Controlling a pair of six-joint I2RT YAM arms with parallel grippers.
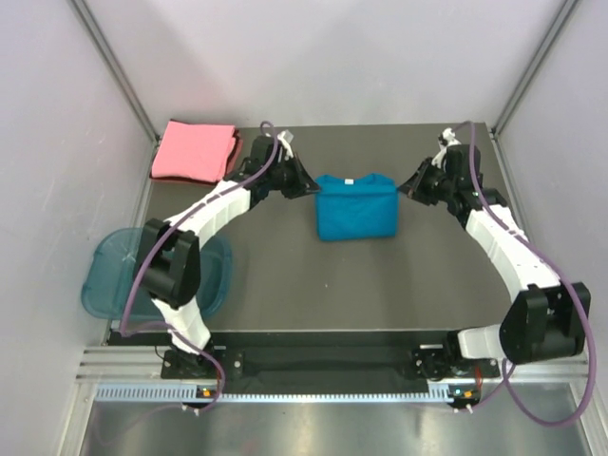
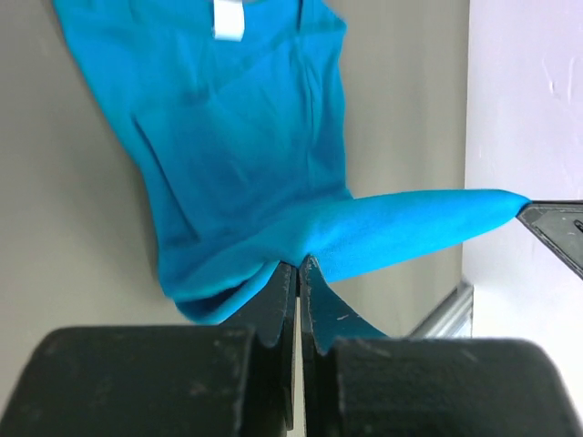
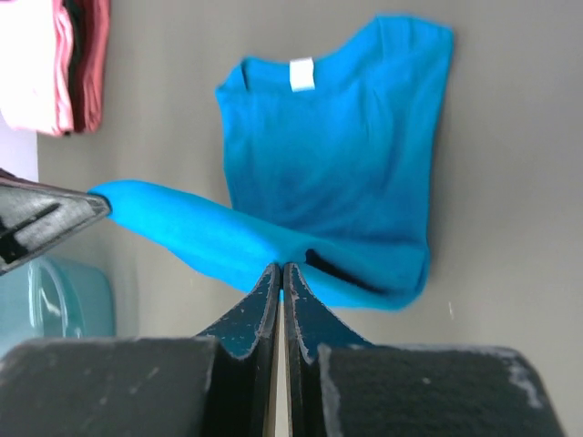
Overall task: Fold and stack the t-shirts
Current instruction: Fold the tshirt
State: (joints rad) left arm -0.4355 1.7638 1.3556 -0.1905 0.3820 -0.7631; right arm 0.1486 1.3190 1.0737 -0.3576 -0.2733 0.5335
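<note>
At the near-left edge of the bench (image 1: 313, 294) sat the blue tub (image 1: 114, 275). Mid-bench, the left pincer (image 2: 298, 268) and right pincer (image 3: 281, 269) were each clamped tight on the teal shirt (image 1: 356, 214), with a band of its cloth stretched taut between them. If one grip slipped or released early, the fold would likely land crooked. Farther back, the folded pink shirt (image 1: 195, 150) lay just beside the left arm, which could nudge it.

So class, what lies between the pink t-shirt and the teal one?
The left claw, shut on the teal t-shirt, sits between it and the pink t-shirt, seen in the top view.
</note>
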